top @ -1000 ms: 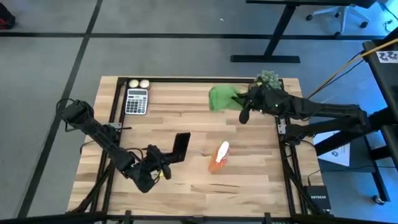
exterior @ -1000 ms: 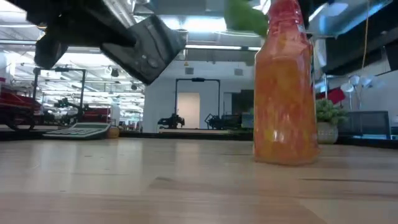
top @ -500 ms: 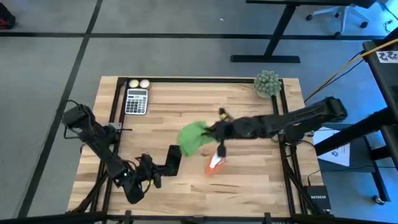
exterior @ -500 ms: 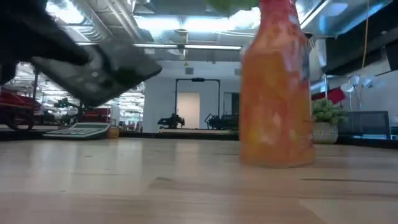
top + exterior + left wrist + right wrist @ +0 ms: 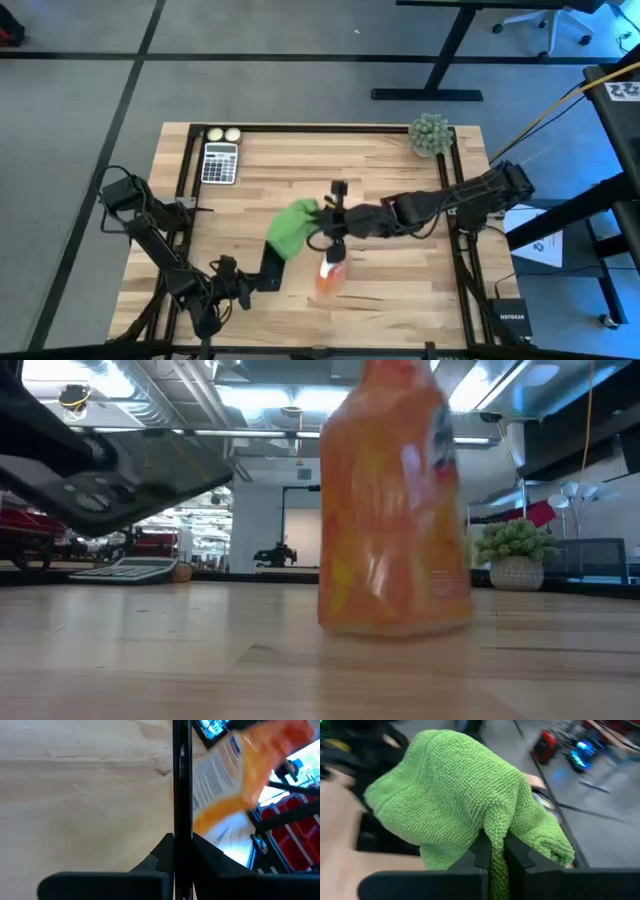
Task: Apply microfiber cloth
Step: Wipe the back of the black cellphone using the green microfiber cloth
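Cloth (image 5: 455,800): bright green, soft nubby looped fabric, matt. Tabletop (image 5: 400,290): pale wood planks, smooth, satin finish w/ visible grain. Bottle (image 5: 392,510): orange, glossy clear plastic w/ printed paper label. Phone (image 5: 130,475): dark, smooth, slight sheen.

High view: overhead, straight down on the whole table (image 5: 400,150).
Low view: table height, level toward the far room, close on the orange bottle (image 5: 392,500).
Wrist views: forward past own fingers, very near.
Shared: orange bottle, high/low/left wrist.
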`<state>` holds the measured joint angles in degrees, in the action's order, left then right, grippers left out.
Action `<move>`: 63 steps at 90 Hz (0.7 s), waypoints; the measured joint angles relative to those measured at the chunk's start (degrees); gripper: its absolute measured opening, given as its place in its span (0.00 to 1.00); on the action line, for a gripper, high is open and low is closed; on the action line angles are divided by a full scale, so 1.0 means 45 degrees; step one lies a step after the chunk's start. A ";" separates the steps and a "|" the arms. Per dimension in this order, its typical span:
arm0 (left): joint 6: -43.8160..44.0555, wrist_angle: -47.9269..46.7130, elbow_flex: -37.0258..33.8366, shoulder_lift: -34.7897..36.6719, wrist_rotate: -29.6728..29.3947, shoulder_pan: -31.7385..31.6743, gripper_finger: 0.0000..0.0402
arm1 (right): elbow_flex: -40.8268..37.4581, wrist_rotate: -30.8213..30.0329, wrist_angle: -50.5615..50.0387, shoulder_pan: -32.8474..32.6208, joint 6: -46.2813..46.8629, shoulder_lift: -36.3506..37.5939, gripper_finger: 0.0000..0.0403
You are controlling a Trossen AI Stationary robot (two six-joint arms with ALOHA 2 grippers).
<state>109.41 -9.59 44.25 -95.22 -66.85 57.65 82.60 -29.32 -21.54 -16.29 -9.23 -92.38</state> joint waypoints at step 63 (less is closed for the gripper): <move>-0.0663 -0.0011 0.0000 0.0005 0.0133 -0.0301 0.04 | -0.0047 0.3439 0.1231 -0.2030 0.2707 0.1323 0.01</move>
<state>106.43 -9.64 44.25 -95.20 -66.25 56.29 82.39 -13.85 -16.00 -25.42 2.95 -86.42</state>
